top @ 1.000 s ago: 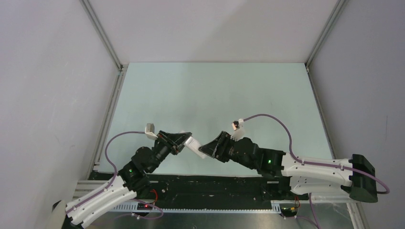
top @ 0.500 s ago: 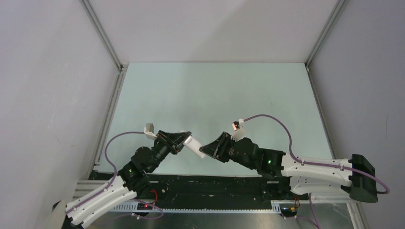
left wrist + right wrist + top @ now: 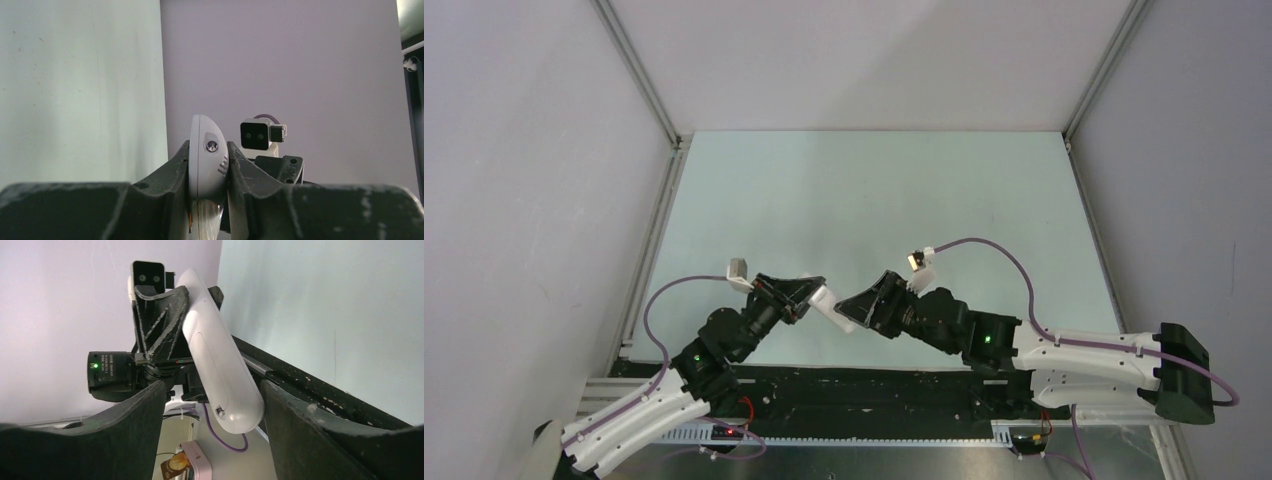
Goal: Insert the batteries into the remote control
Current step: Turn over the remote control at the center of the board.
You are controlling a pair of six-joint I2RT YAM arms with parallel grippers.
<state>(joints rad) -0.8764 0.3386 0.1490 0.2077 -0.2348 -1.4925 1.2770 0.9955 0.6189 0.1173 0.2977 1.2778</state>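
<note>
Now the right gripper (image 3: 212, 388) sits farther along the remote control (image 3: 212, 352), jaws spread open around its free end; the left gripper (image 3: 209, 151) still clamps the other end.

both arms same build: white lower links, black joint housings and wrists, see left arm (image 3: 639, 415), right arm (image 3: 1074, 360). green LED (image 3: 987, 338) lit on each elbow housing. lilac cable (image 3: 994, 248) from each wrist camera (image 3: 916, 262) down to white link. right gripper (image 3: 210, 390): fingers (image 3: 300, 440) matte black, pale scuffs. left gripper (image 3: 207, 148): ribbed triangular webbing. white-print label (image 3: 111, 359) on left wrist motor.
</note>
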